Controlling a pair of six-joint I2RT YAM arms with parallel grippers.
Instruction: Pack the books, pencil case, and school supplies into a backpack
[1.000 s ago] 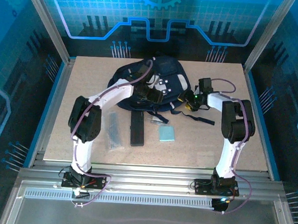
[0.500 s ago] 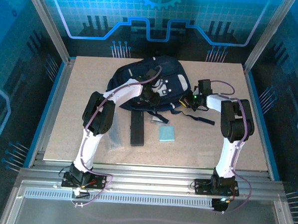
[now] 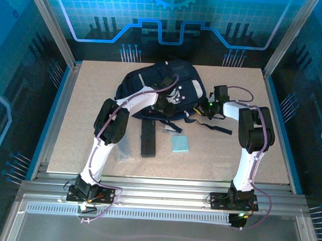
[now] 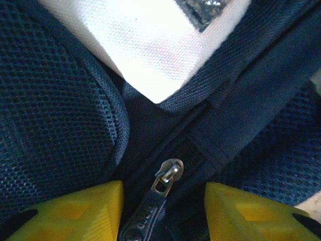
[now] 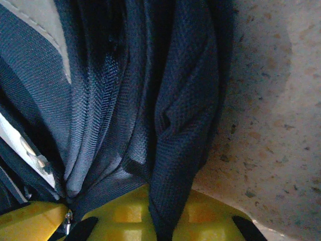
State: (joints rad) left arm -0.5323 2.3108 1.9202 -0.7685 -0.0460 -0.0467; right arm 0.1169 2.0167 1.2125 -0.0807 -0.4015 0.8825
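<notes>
At upper centre of the top view lies the large navy-blue fabric backpack (image 3: 144,79), long axis roughly left-right. The right gripper (image 5: 160,221) pinches a fold of it; the left gripper (image 4: 163,196) stands spread astride the small metal zipper pull (image 4: 169,175), which points down-left along its diagonal track. Closing off-centre would likely grab fabric instead.

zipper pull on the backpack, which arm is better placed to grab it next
Left. The left gripper stands open with the zipper pull between its fingers, untouched. The right gripper is shut on a fold of the backpack, probably steadying it.
</notes>
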